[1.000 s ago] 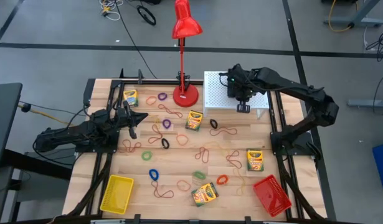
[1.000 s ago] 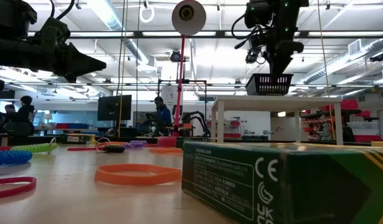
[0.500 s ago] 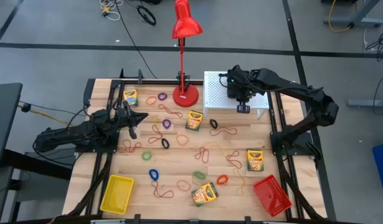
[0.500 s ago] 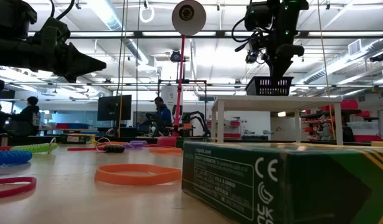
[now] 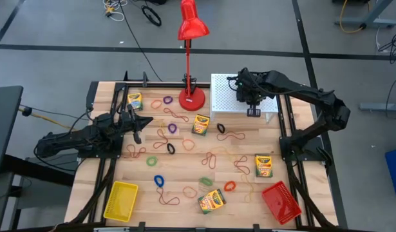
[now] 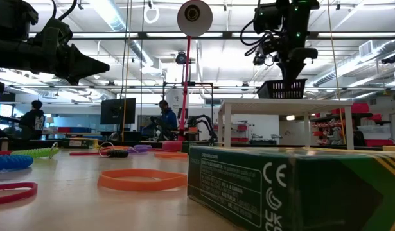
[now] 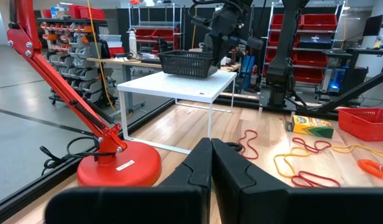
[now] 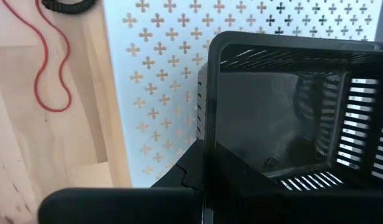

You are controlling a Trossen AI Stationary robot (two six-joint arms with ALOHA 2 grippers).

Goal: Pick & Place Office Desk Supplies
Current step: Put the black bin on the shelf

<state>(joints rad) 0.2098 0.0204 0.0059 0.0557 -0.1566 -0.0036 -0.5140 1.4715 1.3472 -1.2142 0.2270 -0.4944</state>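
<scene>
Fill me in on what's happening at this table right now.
The right gripper is shut on the rim of a black mesh basket, holding it tilted over the white perforated stand. The left gripper is shut and empty, waiting above the left side of the table. Crayon boxes and rubber bands lie scattered across the wood. A yellow bin and a red bin sit at the near corners.

light: bright overhead ceiling strips (glary, low view) | shadows: soft | foreground box (image 6: 293, 186): sharp
</scene>
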